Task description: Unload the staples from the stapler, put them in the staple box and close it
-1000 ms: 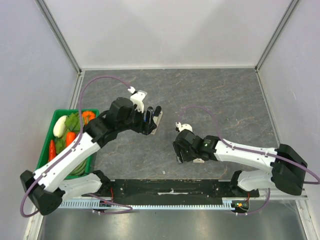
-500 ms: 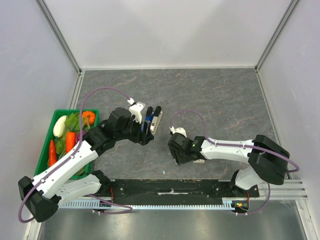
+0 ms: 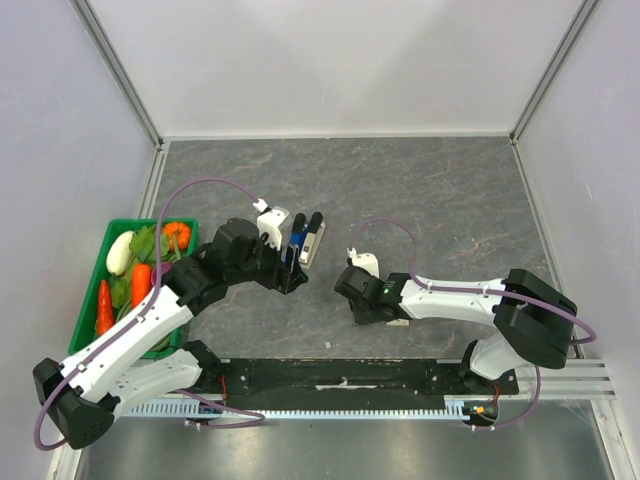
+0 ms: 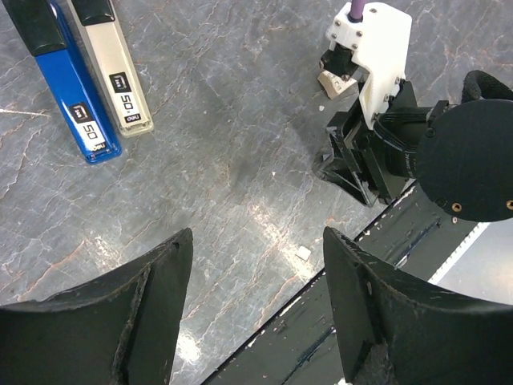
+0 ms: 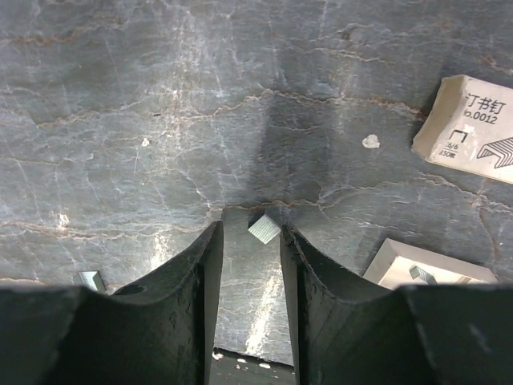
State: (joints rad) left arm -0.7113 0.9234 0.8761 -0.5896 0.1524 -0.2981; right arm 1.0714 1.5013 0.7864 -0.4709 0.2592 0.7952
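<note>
Plainly the stapler (image 3: 312, 243) lies flat on the grey stone-patterned table (image 3: 450, 200), a little toward 9 o'clock of the table's middle in the top view, with its black end cap pointing to about 12 o'clock. On its 9 o'clock side, parallel and just beside it, lies a blue stapler (image 3: 297, 240) with a black cap of its own. Neither stapler is held.

The left gripper (image 4: 256, 241) hovers at about 7 o'clock of the pair, its fingers spread wide with only bare table between them. In its wrist view both staplers sit at 11 o'clock, well clear of the fingertips.

The right gripper (image 5: 250, 230) is low over the table at about 4 o'clock of the stapler, well apart from it. Its fingers stand a narrow gap apart and hold nothing. A small silvery staple block (image 5: 264, 228) lies on the table right at the mouth of that gap, close to one fingertip; whether it touches cannot be told. A second staple bit (image 5: 90, 279) lies at 8 o'clock in that view, a printed staple box (image 5: 473, 120) at 2 o'clock, and an open box tray (image 5: 425, 261) at 4 o'clock.

At the table's 9 o'clock edge sits a green basket (image 3: 150, 221) of vegetables.
</note>
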